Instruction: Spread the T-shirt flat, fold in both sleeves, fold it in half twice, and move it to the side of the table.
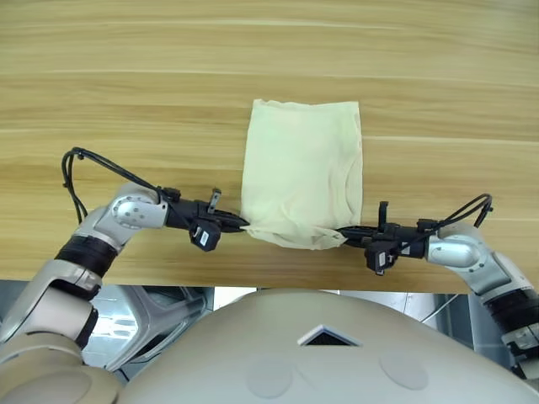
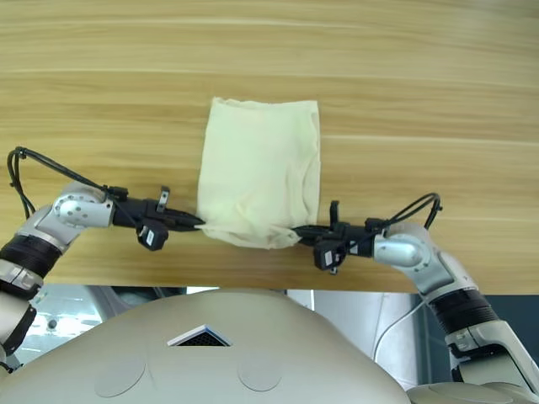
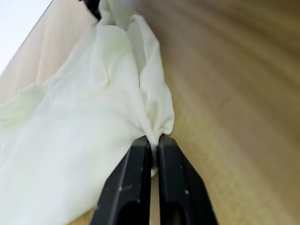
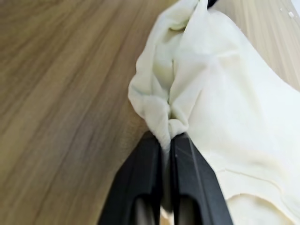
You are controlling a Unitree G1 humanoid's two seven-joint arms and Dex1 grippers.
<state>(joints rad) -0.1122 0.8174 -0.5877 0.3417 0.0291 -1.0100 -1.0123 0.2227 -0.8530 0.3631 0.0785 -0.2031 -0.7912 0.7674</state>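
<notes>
Now, starting at the left, the left gripper (image 1: 240, 224) lies low over the light wooden table (image 1: 126, 84) with its arm stretched inward, and its two black fingers (image 3: 136, 173) are pressed together on a bunched pinch of cloth. That cloth is the near left corner of the pale yellow fabric T-shirt (image 1: 303, 172), which is folded into a tall, narrow rectangle and sits in the middle of the table, close to the near edge. Its far edge lies flat and fairly straight on the wood, while the near edge is gathered and rumpled, sagging a little between the two held corners. On the right, the right gripper (image 1: 347, 233) mirrors the first: its arm comes in from the right, and its dark fingers (image 4: 140, 178) are clamped narrow on the crumpled near right corner of the T-shirt, just above the table surface.
</notes>
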